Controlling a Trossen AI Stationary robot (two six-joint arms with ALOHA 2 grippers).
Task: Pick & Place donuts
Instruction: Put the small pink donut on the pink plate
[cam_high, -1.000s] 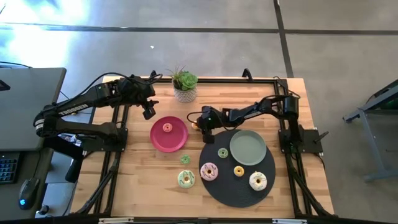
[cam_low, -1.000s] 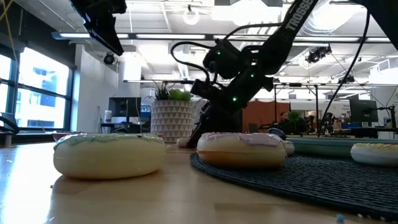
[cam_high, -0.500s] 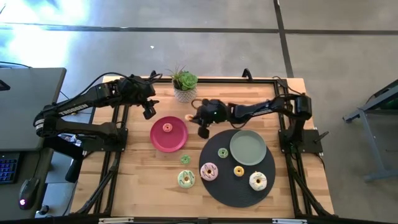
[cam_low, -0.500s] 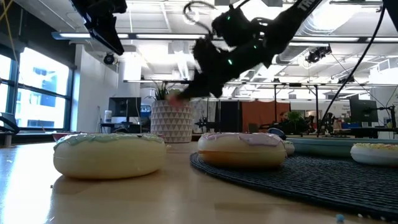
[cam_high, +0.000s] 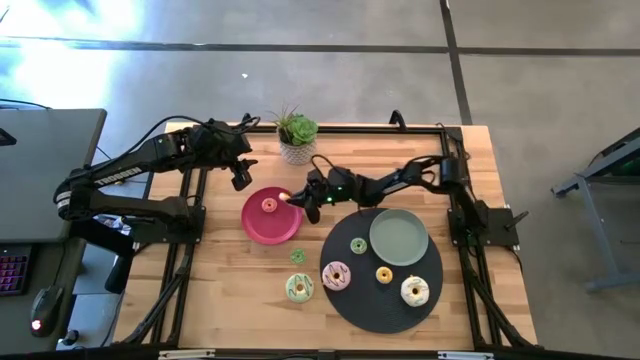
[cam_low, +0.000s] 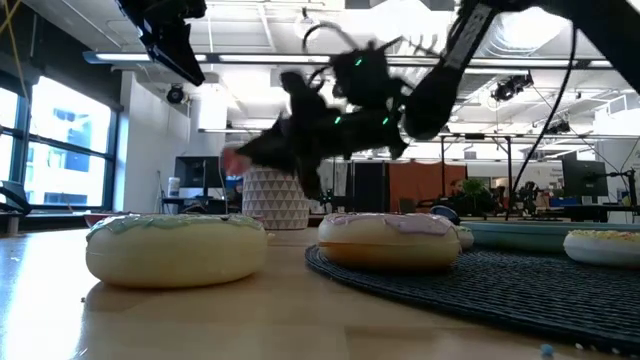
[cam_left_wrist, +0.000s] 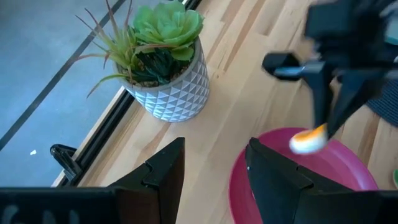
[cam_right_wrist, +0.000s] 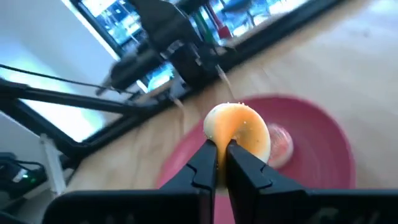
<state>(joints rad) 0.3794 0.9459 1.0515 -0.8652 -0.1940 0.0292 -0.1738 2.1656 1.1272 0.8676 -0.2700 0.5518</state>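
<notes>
Carrying: orange donut (cam_right_wrist: 237, 129), pinched between the fingers of the right gripper (cam_high: 297, 197), hangs above the magenta plate's (cam_high: 258, 227) rim nearest the plant.
Change: a second ago that gripper sat low beside the dark mat (cam_high: 375, 305); it has since lifted and swung over the plate, so a drop looks close.
On plate: red donut (cam_high: 268, 205).
Room: plate's middle is taken; potted plant (cam_high: 297, 137) is near.
Left gripper (cam_high: 238, 178): parted, empty, hovering beyond the plate.

Orange donut (cam_right_wrist: 237, 129) seemingly above plate
</notes>
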